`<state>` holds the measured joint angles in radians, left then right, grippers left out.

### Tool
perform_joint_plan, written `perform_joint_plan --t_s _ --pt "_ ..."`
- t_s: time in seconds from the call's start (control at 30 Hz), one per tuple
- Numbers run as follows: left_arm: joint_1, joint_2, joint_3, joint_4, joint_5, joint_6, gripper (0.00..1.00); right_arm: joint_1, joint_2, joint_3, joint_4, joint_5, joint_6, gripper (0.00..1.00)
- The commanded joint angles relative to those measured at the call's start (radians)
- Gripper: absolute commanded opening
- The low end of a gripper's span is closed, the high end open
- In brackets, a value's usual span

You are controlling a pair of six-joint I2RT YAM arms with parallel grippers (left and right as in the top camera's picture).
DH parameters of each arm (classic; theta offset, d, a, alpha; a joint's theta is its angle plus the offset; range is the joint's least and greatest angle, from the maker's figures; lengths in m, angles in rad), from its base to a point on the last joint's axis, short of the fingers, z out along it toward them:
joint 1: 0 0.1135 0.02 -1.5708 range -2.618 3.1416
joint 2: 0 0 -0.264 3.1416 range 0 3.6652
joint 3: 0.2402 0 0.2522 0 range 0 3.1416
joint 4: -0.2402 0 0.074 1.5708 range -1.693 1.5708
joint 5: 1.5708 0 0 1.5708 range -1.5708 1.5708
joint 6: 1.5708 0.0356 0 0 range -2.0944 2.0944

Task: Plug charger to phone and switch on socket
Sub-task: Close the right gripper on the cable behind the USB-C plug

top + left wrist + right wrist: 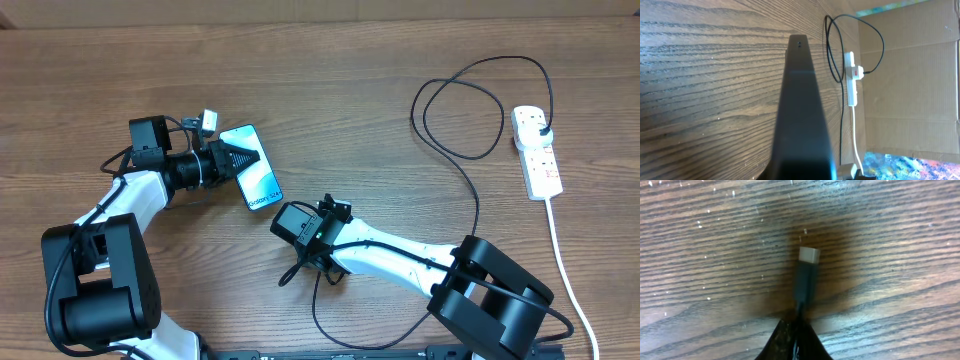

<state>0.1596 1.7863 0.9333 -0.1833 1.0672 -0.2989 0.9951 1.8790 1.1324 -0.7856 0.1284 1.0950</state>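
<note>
The phone [260, 178], with its light blue screen, lies slanted left of centre, and my left gripper [238, 160] is shut on its upper end. In the left wrist view the phone [801, 100] shows edge-on as a dark wedge running away from the camera. My right gripper [795, 327] points down just right of the phone's lower end and is shut on the charger cable. The cable's connector tip [809, 255] juts past the fingertips, close over the wood. The black cable [470, 190] loops back to its plug [540, 125], which sits in the white socket [536, 150] at the far right.
The socket's white cord [565, 270] runs down the right side towards the front edge. A slack loop of black cable [318, 300] hangs under the right arm. Cardboard walls [910, 75] stand behind the socket [852, 80].
</note>
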Motion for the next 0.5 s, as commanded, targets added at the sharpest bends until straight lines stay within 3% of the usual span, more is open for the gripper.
perform_joint_plan --t_s 0.0,0.47 --pt "0.003 0.005 -0.005 0.009 0.053 0.031 0.04 -0.005 0.031 -0.011 -0.013 -0.018 -0.004 0.04" --pt "0.005 0.005 -0.005 -0.029 0.041 0.038 0.04 -0.009 0.031 -0.011 0.089 -0.18 -0.179 0.04"
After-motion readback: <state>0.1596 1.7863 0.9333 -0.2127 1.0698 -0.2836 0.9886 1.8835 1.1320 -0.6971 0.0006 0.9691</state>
